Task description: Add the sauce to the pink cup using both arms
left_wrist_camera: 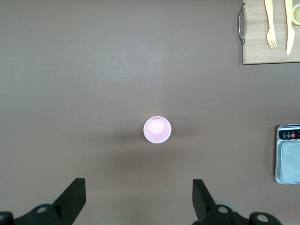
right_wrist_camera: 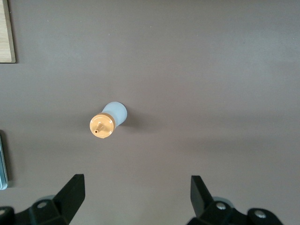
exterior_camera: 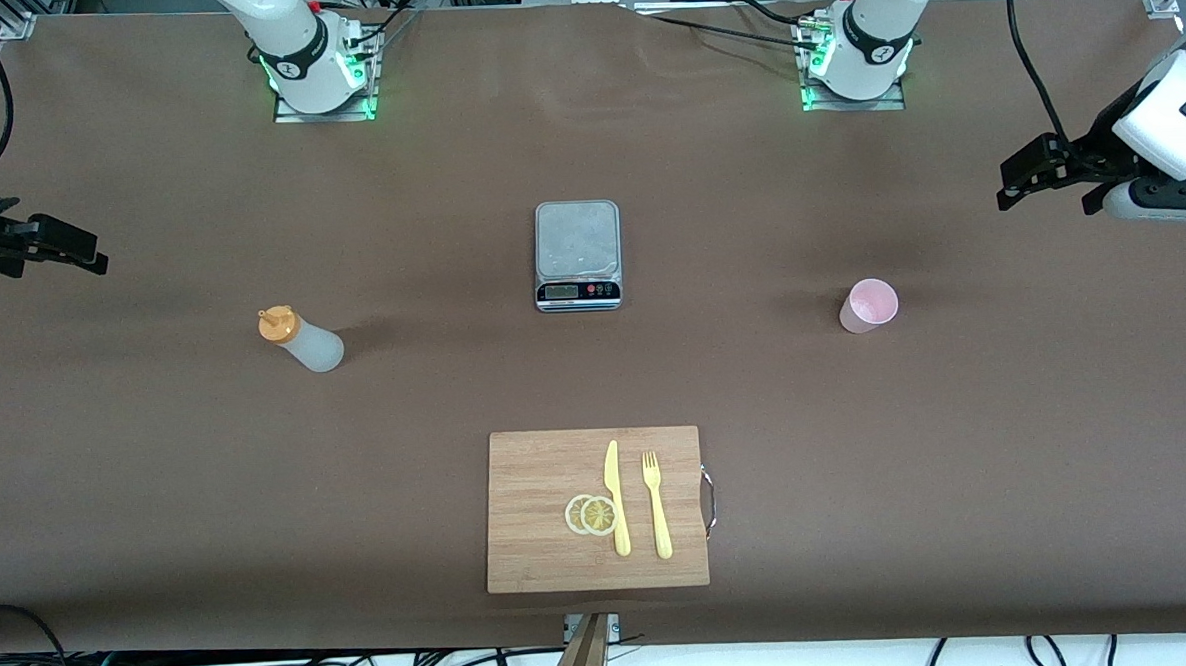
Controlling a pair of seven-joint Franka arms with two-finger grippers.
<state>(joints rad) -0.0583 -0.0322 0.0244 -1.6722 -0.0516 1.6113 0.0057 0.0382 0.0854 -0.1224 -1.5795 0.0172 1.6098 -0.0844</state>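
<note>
The sauce bottle [exterior_camera: 300, 341], whitish with an orange nozzle cap, stands upright on the brown table toward the right arm's end. It also shows in the right wrist view [right_wrist_camera: 108, 121]. The pink cup [exterior_camera: 868, 306] stands upright toward the left arm's end and shows from above in the left wrist view [left_wrist_camera: 157, 130]. My right gripper [exterior_camera: 89, 253] [right_wrist_camera: 138, 185] is open and empty, up in the air over the table's end, apart from the bottle. My left gripper [exterior_camera: 1009, 185] [left_wrist_camera: 139, 187] is open and empty over the other end, apart from the cup.
A silver scale [exterior_camera: 578, 255] sits mid-table between bottle and cup, slightly farther from the front camera. A wooden cutting board [exterior_camera: 529, 476] lies nearer to the front camera, with a yellow knife [exterior_camera: 616, 497], a yellow fork [exterior_camera: 657, 505] and lemon slices [exterior_camera: 591, 514] on it.
</note>
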